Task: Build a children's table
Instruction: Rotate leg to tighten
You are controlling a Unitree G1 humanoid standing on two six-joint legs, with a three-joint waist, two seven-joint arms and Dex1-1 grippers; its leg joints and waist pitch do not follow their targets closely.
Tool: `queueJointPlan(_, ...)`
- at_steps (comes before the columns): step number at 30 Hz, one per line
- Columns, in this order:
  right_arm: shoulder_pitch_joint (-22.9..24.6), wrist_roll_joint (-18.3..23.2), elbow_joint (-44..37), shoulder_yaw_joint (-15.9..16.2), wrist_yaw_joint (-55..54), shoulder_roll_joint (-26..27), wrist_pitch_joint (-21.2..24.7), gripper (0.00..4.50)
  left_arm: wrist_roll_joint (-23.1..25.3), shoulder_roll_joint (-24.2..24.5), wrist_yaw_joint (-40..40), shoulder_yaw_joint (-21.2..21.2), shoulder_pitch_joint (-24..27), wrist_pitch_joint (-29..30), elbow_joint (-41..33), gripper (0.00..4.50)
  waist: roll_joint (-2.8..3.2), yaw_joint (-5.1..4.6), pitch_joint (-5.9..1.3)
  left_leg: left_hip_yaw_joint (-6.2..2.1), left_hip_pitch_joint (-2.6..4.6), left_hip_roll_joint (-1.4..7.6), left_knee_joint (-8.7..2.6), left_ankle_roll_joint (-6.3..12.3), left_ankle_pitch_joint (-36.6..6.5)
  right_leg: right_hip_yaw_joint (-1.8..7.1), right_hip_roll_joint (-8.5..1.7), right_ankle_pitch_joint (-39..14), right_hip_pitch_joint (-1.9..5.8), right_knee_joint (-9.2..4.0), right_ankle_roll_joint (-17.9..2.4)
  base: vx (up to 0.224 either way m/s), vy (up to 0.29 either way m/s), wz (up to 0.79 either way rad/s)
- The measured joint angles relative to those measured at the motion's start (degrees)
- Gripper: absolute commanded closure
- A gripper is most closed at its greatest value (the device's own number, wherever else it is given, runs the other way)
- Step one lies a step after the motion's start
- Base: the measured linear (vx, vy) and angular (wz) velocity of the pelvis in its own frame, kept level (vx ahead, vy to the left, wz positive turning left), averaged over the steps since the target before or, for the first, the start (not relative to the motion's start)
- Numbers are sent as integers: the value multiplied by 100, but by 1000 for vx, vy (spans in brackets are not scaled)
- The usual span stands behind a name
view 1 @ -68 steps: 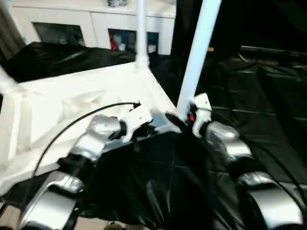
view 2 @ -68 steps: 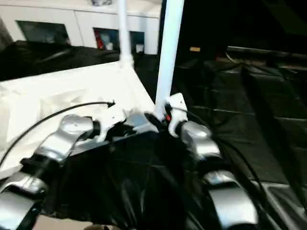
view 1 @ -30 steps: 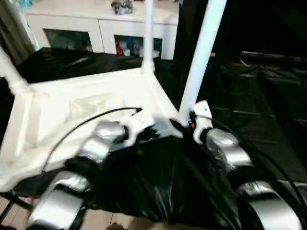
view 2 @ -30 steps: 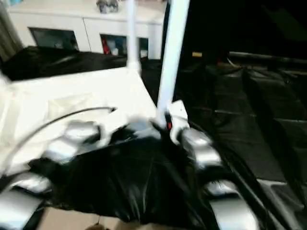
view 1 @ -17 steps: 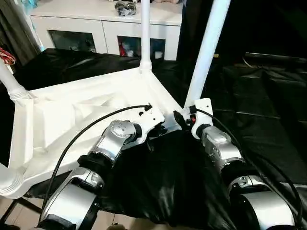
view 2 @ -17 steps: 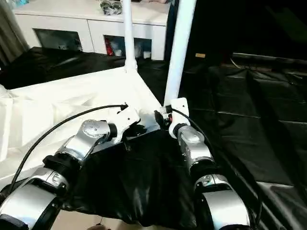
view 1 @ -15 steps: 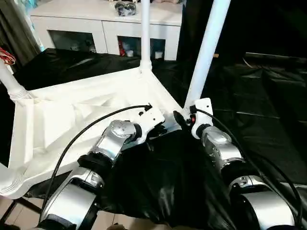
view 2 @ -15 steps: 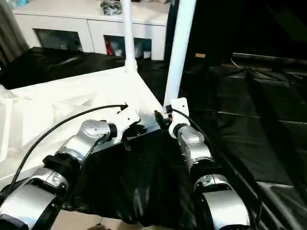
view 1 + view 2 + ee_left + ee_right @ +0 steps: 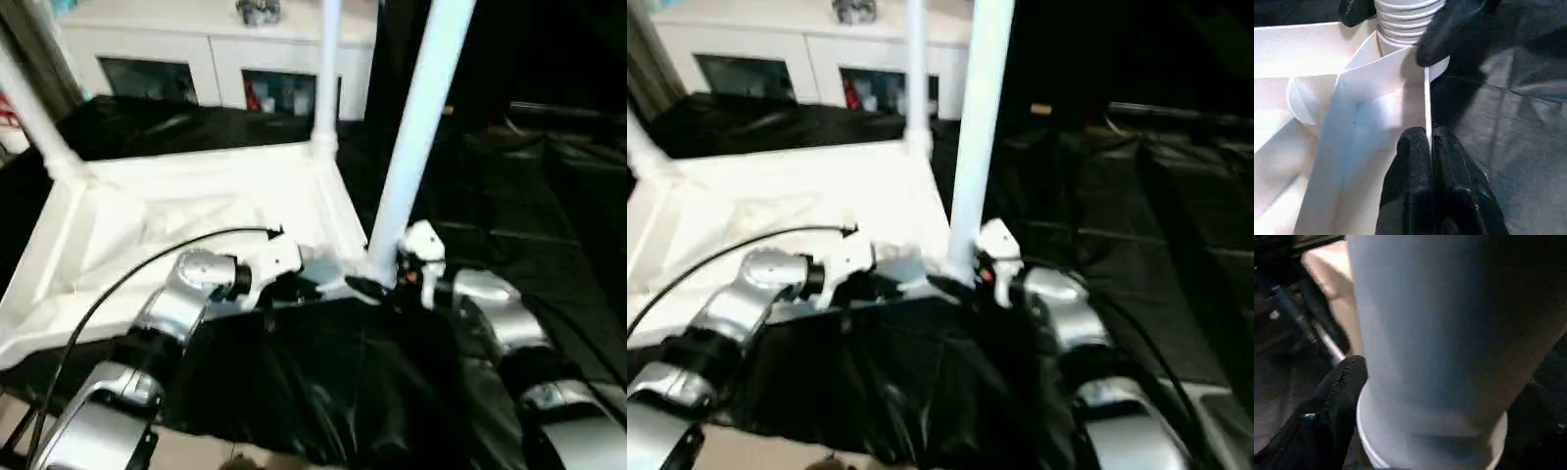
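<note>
The white tabletop (image 9: 196, 211) lies underside up, its ribs showing. Three white legs stand upright in corner sockets: a far one (image 9: 326, 69), a left one (image 9: 39, 127) and the near right one (image 9: 416, 137). My left gripper (image 9: 294, 287) is at the near edge beside that corner; in the left wrist view its fingers (image 9: 1415, 166) are shut on the thin rim (image 9: 1426, 98). My right gripper (image 9: 377, 289) is at the near leg's base; in the right wrist view a black finger (image 9: 1327, 416) lies on each side of the leg (image 9: 1435, 323).
A white cabinet with glass doors (image 9: 196, 69) stands behind the tabletop. Crumpled black plastic sheet (image 9: 323, 392) covers the space between my forearms. Black mats (image 9: 549, 215) lie to the right. A black cable (image 9: 147, 264) arcs over my left forearm.
The whole picture has shifted and blurred as the head moved. Both grippers stay at the tabletop's near right corner, the right one now closer round the leg's base.
</note>
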Motion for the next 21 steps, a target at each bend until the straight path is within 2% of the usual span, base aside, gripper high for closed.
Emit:
queueJointPlan(2,59,12,-219,124,425,-176,64,55,-78,99,-249,-17,56,9,-87,450,0,24,0,0,-1,1,0,0,0,0,0,-1,0,2,1,0,0,0)
queueJointPlan(4,115,90,-370,177,750,-282,175,81,-130,135,-444,-39,68,40,-118,450,0,67,0,1,3,3,-1,0,0,-1,1,-1,0,3,2,0,0,0)
queueJointPlan(7,178,137,-514,215,1026,-329,292,92,-178,184,-616,-51,103,81,-166,450,1,85,0,0,7,3,-1,-1,0,-1,1,-1,0,4,2,0,0,0)
queueJointPlan(8,203,141,-568,239,1098,-345,307,115,-199,200,-663,-55,115,99,-178,450,1,86,0,0,7,3,-1,-1,0,-1,1,-1,1,4,2,0,0,0)
queueJointPlan(14,292,177,-733,278,1171,-345,452,165,-214,245,-742,-54,205,181,-342,450,1,83,0,-1,5,3,-1,-1,0,0,1,-2,2,4,3,0,0,0)
queueJointPlan(21,460,193,-851,149,771,-137,541,175,-192,233,-588,-38,232,208,-339,450,5,76,-3,-1,9,3,-2,-1,-1,0,1,-4,8,6,7,0,0,0)
